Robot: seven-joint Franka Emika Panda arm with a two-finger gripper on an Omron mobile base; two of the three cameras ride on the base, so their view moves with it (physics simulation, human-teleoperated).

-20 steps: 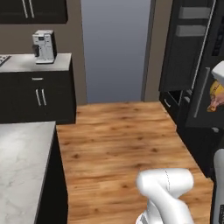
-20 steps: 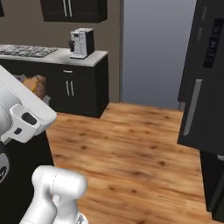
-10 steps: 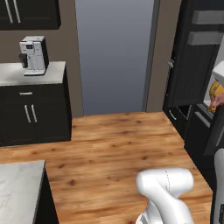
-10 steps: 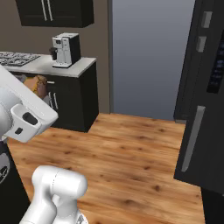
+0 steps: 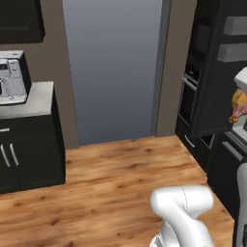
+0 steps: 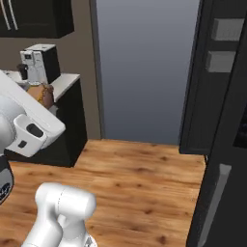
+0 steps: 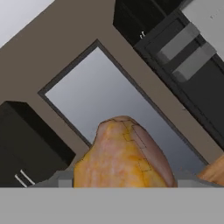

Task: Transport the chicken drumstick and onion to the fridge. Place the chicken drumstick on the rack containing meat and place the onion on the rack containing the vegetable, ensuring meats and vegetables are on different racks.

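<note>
Between the dark cabinets, the gripper (image 7: 124, 181) is carrying the chicken drumstick (image 7: 124, 153) (apparently clamped at its thick end), a light, greasy piece likely needing a firm squeeze.

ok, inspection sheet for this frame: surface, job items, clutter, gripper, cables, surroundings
Surface: wood plank floor; grey counter top on black cabinets at left.
Job's things: chicken drumstick held up close in the hand view, also at the right edge of the left base view. Onion: nothing seen. Fridge: the dark tall unit with the long handle at the right edge of the right base view.
Clutter: coffee machine on the counter.
Gripper: shut on the drumstick, fingertips hidden behind it.
Cables: nothing seen.
Surroundings: grey-blue doorway; black wall oven to the right.
</note>
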